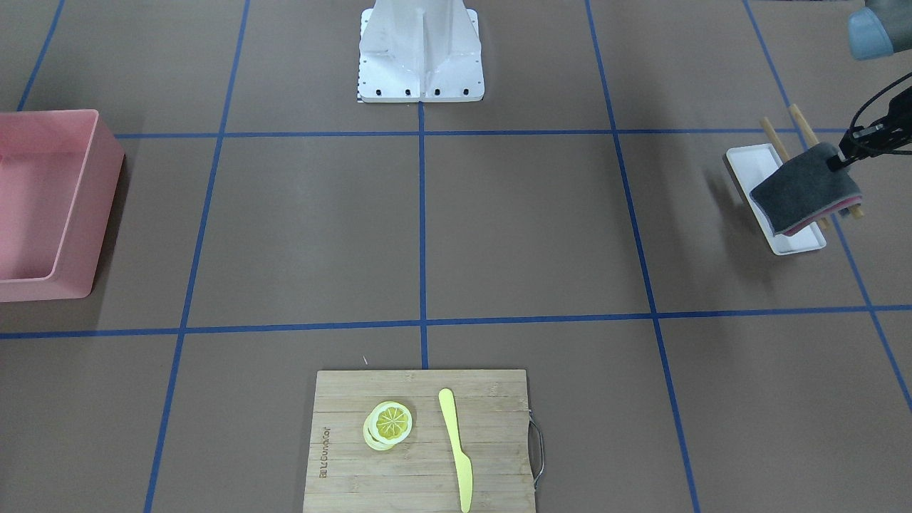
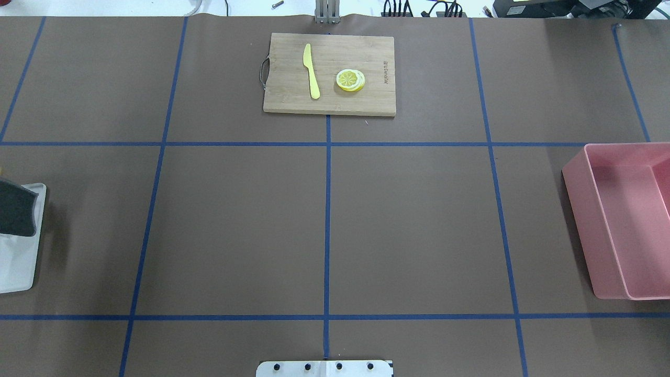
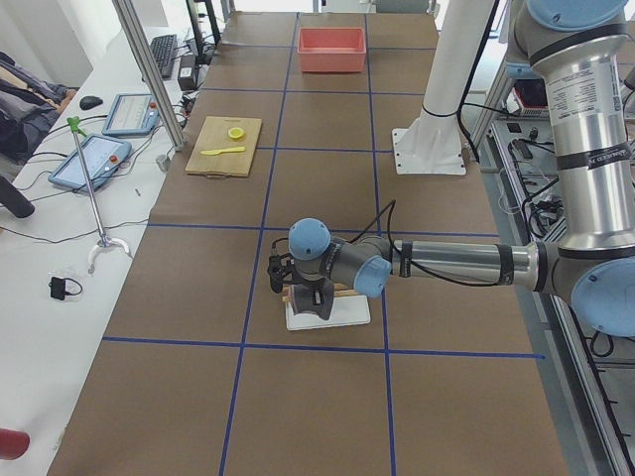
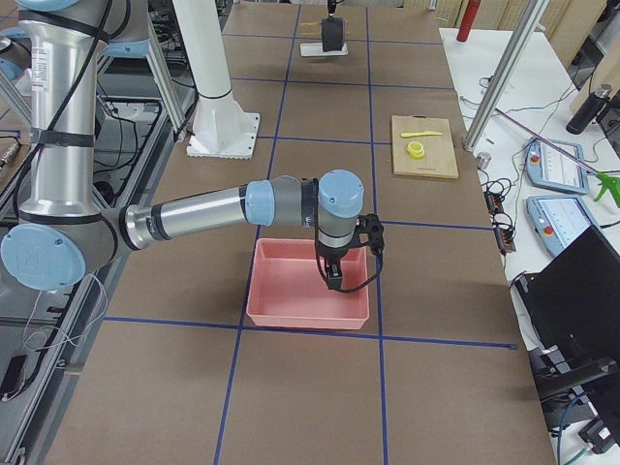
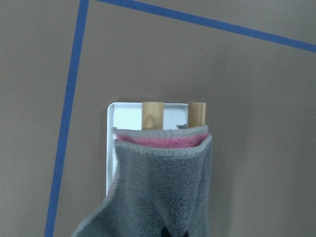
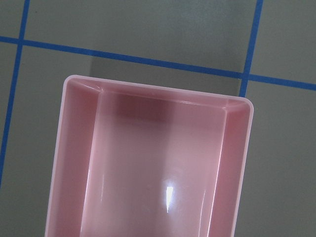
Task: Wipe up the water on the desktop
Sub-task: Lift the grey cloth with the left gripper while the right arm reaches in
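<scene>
The brown desktop (image 1: 527,228) with blue tape lines shows no water that I can make out. A grey cloth (image 1: 805,187) lies folded over a pink cloth (image 5: 163,140) on two wooden rods (image 5: 152,114) above a white tray (image 1: 755,160). My left gripper (image 1: 839,161) is shut on the grey cloth's edge, which rises toward the left wrist camera (image 5: 163,192). My right gripper (image 4: 334,276) hangs over the pink bin (image 4: 291,291). I cannot tell whether it is open or shut.
The pink bin (image 1: 43,206) stands at the desktop's end on my right and looks empty in the right wrist view (image 6: 148,163). A bamboo cutting board (image 1: 420,442) with lemon slices (image 1: 389,424) and a yellow knife (image 1: 456,449) lies at the far middle. The white robot base (image 1: 420,53) stands at the near edge.
</scene>
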